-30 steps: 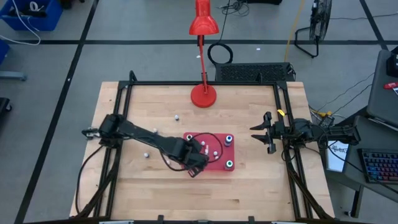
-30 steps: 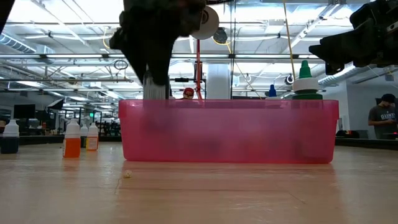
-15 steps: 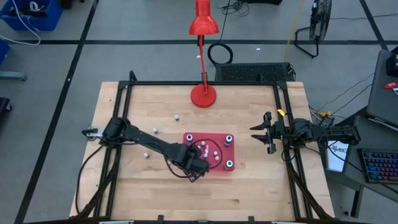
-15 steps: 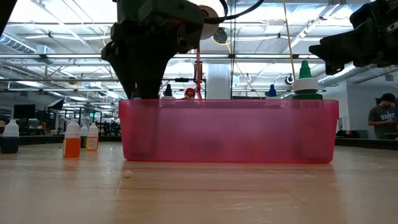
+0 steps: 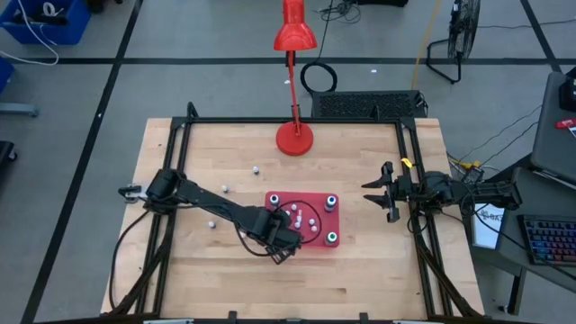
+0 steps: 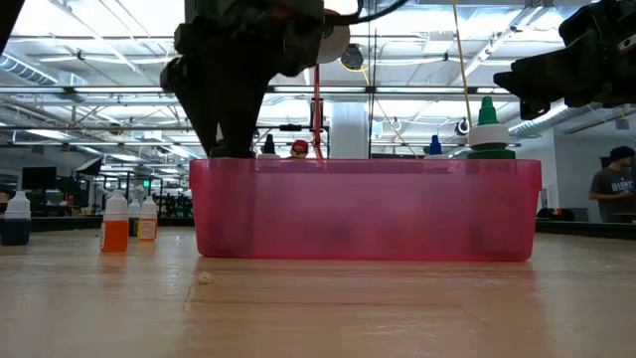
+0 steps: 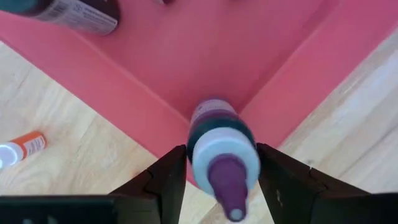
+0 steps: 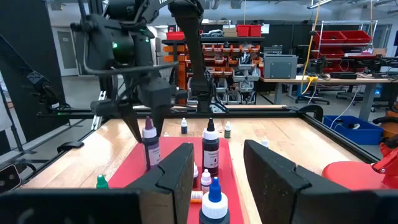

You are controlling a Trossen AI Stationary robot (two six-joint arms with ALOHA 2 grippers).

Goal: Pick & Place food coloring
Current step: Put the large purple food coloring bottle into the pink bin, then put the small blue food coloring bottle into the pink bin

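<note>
Now purple bottle [image 7: 221,149] btwn left claw [image 7: 217,180] fingers.

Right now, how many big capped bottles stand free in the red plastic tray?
3: far-left bottle, far-right bottle, near-right bottle, each in a tray corner. The left gripper holds a fourth bottle over the near-left corner.

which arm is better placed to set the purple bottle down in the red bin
Left. Its end effector already grips the purple bottle right over the near-left corner of the red bin. The right end effector waits open at the table's right edge, holding nothing.
</note>
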